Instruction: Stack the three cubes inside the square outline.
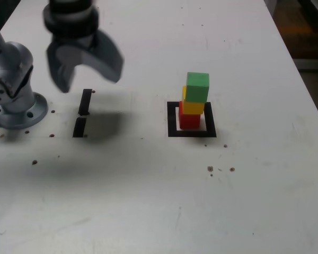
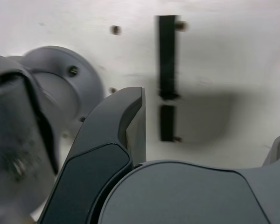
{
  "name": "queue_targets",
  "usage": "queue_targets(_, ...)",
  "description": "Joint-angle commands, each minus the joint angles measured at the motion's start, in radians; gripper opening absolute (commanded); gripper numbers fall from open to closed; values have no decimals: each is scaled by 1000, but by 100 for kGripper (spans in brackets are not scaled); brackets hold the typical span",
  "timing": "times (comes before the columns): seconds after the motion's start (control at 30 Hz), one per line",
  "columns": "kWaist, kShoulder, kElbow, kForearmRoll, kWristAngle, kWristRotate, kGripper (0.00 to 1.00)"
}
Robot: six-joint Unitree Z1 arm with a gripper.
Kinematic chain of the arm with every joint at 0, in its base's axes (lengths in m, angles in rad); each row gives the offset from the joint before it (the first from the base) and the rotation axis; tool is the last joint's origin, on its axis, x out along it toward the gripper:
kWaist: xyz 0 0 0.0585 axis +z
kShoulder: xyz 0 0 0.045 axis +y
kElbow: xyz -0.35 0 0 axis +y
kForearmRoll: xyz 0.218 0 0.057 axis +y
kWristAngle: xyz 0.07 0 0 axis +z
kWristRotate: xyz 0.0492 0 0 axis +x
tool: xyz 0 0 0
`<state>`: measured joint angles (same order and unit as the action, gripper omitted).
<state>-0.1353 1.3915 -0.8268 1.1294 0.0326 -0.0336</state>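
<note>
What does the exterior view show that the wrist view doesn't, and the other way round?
Only the exterior view shows the stack, with the green cube on the yellow cube on the red cube, and the black square outline around its base. Only the wrist view shows the claw up close, from behind its open jaws. Both show the two black strips and the arm's round base.

The gripper [image 2: 213, 112] looks like smooth, dull plastic. The table [image 1: 132, 180] under it looks slightly shiny; the round base [image 2: 92, 77] beside it, like metal.
</note>
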Motion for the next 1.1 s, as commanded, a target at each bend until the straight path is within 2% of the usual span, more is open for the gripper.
queue_targets(0.0,1,0,71,-6,1,4,100)
queue_targets(0.4,-9,52,49,-43,-1,11,100)
queue_targets(0.77,-9,81,76,-51,-17,12,100)
queue_targets(1.07,-9,95,77,-51,-16,11,100)
